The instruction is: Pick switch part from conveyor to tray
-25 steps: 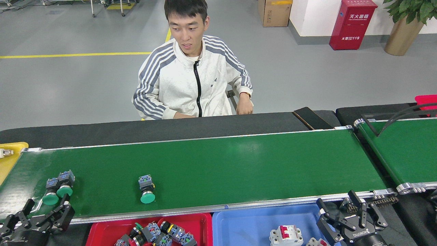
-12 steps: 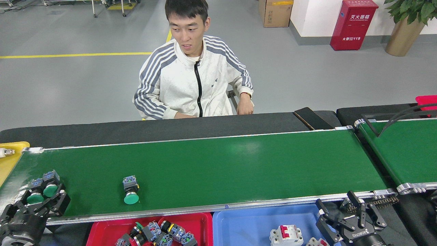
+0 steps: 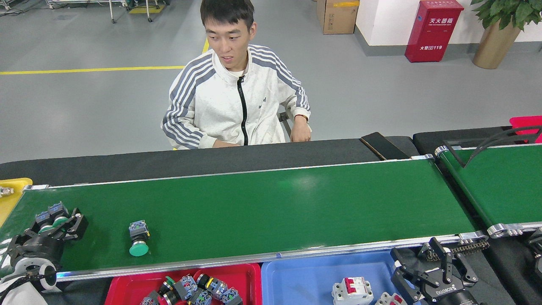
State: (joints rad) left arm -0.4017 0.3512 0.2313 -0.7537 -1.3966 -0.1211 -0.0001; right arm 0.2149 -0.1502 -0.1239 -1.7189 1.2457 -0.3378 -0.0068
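Observation:
The conveyor (image 3: pixel 275 203) runs across the head view. At its far left end lie two switch parts (image 3: pixel 51 212) side by side, dark blocks with green caps. My left gripper (image 3: pixel 50 231) is open right at their caps, its fingers (image 3: pixel 78 222) spread around the near ends; whether they touch is unclear. A third switch part (image 3: pixel 138 239) lies alone on the belt to the right. The red tray (image 3: pixel 127 288) below the near rail holds several switch parts. My right gripper (image 3: pixel 436 267) stands open at the blue tray's right edge, nothing in it.
A blue tray (image 3: pixel 305 279) with white and red breakers (image 3: pixel 353 292) sits beside the red one. A person sits behind the conveyor, hand (image 3: pixel 300 134) at the black table's far edge. A narrower green belt (image 3: pixel 504 186) stands at the right, a yellow tray (image 3: pixel 10 197) at the far left.
The belt has carried all three switch parts leftward. My left gripper moved from below the near rail onto the belt, up to the pair of parts. The right gripper barely moved.

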